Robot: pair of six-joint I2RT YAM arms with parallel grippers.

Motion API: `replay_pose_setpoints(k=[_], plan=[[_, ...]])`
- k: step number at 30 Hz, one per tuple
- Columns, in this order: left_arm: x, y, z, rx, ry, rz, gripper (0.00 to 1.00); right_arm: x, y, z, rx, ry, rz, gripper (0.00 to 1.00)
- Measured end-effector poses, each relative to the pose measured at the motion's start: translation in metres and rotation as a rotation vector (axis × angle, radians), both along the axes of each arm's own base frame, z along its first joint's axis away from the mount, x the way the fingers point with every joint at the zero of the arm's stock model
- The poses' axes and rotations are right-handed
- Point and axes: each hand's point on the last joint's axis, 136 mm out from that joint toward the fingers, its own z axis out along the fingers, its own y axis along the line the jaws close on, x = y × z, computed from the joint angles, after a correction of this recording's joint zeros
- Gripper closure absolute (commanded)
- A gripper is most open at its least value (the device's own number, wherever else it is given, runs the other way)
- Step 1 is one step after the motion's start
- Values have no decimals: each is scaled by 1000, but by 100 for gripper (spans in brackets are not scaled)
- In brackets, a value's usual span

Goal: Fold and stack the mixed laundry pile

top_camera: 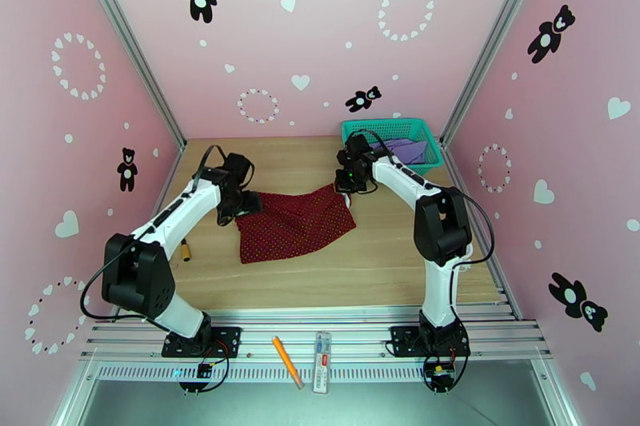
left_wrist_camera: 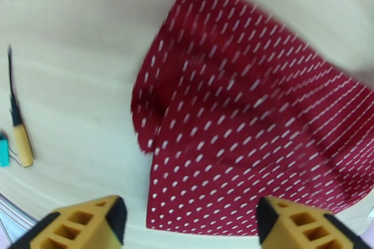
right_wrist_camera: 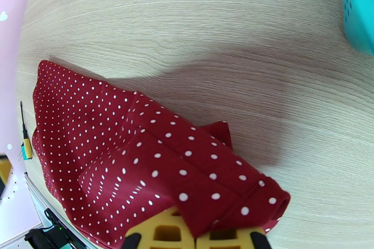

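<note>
Right gripper (right_wrist_camera: 192, 239) clamps a corner of the dark red white-dotted cloth (top_camera: 292, 226); left gripper (left_wrist_camera: 191, 219) gapes empty above it.

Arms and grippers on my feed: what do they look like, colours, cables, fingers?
The left arm and right arm have white links with chunky black joints and black base plates. A thin black cable loops along each. The left gripper and right gripper have yellow-orange fingers with square cut-outs and black inner pads.
</note>
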Motion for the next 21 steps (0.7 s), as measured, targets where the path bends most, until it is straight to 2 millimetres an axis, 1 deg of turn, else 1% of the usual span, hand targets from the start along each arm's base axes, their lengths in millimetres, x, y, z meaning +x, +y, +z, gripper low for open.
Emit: replay_pose_setpoints(k=[3,7,9,11,13,15,17,19,20,21], plan=[[-4,-2,-15,-21,15,21,32,0,0,-1,-1,1,0,100],[2,-9,-21,-64,-4,38,33,-3,-1,-5,-7,11,0,100],[2,-11,-26,-77,-7,46,33,-4,-2,-7,-10,17,-1,100],[-2,-11,-35,-84,5,55,29,-5,-2,-8,-11,21,-1,100],[-11,-10,-46,-86,31,69,24,-6,-3,-10,-14,25,-2,100],[-18,-9,-55,-90,52,79,22,-7,-3,-11,-16,28,0,100],[-21,-10,-60,-99,60,86,21,-8,-4,-13,-17,33,-1,100],[-18,-13,-61,-113,51,88,22,-9,-4,-14,-18,35,-1,100],[-16,-14,-62,-118,45,89,22,-9,-4,-14,-18,36,0,100],[-13,-15,-63,-122,39,92,25,-10,-5,-15,-19,38,-1,100]])
